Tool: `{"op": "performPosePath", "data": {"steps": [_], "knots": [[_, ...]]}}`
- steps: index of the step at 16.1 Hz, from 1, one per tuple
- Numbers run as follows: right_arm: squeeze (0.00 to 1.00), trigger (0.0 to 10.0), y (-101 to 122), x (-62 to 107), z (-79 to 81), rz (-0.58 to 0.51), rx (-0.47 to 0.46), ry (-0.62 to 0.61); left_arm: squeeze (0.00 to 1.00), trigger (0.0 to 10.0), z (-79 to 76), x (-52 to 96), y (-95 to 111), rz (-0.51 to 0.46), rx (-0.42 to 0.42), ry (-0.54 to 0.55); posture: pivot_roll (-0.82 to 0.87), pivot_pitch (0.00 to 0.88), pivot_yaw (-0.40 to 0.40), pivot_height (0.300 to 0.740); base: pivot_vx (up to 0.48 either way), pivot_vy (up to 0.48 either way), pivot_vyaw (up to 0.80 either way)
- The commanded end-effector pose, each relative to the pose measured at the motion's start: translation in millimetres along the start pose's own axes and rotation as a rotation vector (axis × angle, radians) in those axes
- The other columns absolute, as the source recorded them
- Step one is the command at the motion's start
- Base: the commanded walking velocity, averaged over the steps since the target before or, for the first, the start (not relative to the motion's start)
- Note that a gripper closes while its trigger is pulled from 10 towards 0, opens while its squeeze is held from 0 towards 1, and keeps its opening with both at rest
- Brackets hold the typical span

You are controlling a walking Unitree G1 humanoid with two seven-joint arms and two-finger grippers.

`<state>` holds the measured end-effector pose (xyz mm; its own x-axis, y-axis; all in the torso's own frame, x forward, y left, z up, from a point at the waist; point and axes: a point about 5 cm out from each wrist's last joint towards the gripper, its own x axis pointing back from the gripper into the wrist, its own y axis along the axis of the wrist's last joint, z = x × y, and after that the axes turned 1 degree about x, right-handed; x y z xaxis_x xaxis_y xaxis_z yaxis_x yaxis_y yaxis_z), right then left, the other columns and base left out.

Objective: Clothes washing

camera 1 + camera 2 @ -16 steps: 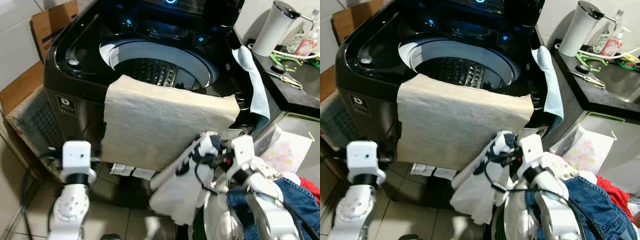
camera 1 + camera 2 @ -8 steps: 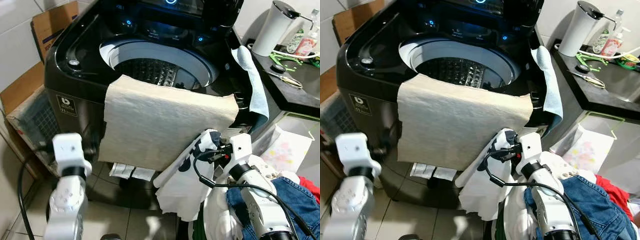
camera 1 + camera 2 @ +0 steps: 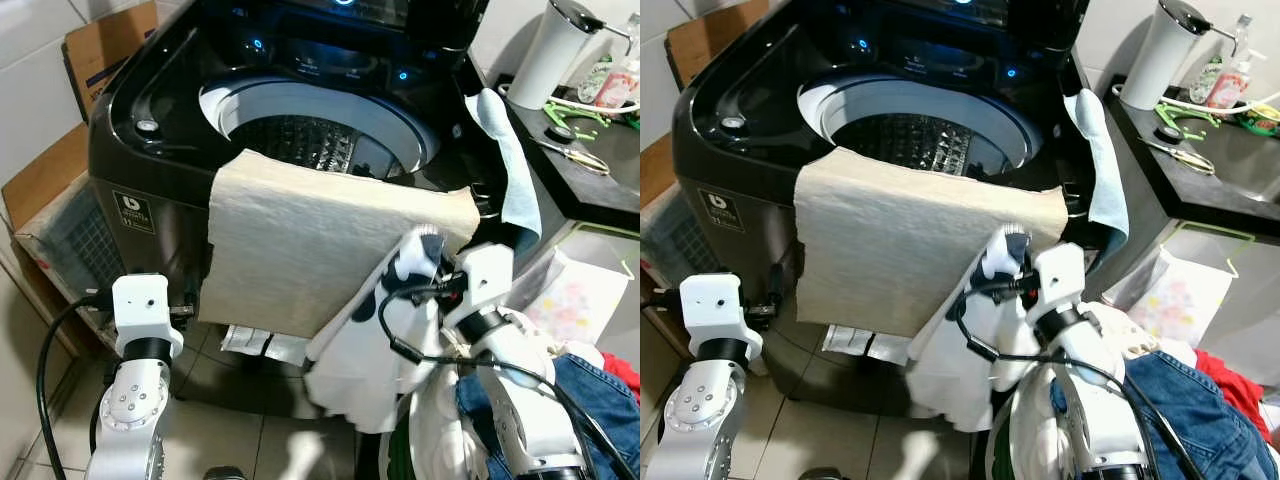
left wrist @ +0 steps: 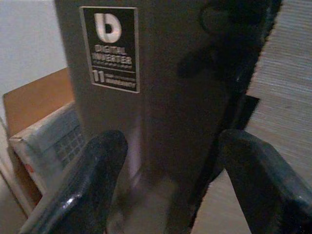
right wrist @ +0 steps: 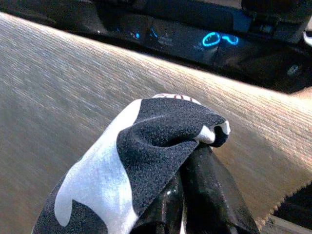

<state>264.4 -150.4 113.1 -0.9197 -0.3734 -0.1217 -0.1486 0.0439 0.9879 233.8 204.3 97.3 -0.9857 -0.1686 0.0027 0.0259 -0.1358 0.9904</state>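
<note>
A black top-loading washing machine (image 3: 150, 160) stands open with its steel drum (image 3: 300, 140) showing. A beige towel (image 3: 310, 240) hangs over its front rim. My right gripper (image 3: 425, 262) is shut on a white garment with black patches (image 3: 375, 340), held up against the towel near the machine's front right corner; the cloth (image 5: 141, 161) hangs down from the fingers (image 5: 204, 195). My left gripper (image 4: 168, 161) is open low at the machine's front left, facing its dark front panel (image 4: 161, 97), with nothing between its fingers (image 4: 92, 180).
A light blue cloth (image 3: 510, 170) hangs off the machine's right side. A dark counter (image 3: 590, 170) holds a white kettle (image 3: 555, 50), scissors and bottles. Jeans (image 3: 590, 410) and other clothes are heaped at lower right. Cardboard boxes (image 3: 100, 45) stand left.
My right gripper has lifted the black-and-white garment higher, up to the towel's lower right corner. The left arm has shifted slightly beside the machine's front.
</note>
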Motion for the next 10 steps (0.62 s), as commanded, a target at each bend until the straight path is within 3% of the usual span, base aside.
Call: {"op": "performPosePath", "data": {"steps": [1,4,6,8,10], "knots": [[0.0,10.0,2,-2.2,-5.6,0.005,0.016,-0.019,0.0,10.0,-7.6,0.5,0,-0.004,-0.005,-0.039,0.18,0.0,-0.13,0.74,0.0,0.0,0.0],[0.0,10.0,26,-12.5,-4.3,-0.082,0.018,-0.025,0.0,10.0,-5.4,-4.3,12,-0.057,-0.005,-0.027,0.19,0.0,-0.133,0.74,0.0,0.0,0.0],[0.0,10.0,27,-14.5,-7.6,-0.066,-0.005,-0.052,0.0,10.0,-6.8,-6.9,19,-0.073,0.008,-0.024,0.19,0.0,-0.131,0.74,0.0,0.0,0.0],[0.0,10.0,76,-38.9,-22.6,-0.195,-0.01,-0.096,0.0,10.0,-5.8,-25.8,67,-0.166,0.033,-0.006,0.18,0.0,-0.123,0.74,0.0,0.0,0.0],[0.0,10.0,108,-50.8,-32.9,-0.278,0.002,-0.118,0.0,10.0,1.1,-37.1,101,-0.252,0.069,0.011,0.18,0.0,-0.119,0.74,0.0,0.0,0.0]]}}
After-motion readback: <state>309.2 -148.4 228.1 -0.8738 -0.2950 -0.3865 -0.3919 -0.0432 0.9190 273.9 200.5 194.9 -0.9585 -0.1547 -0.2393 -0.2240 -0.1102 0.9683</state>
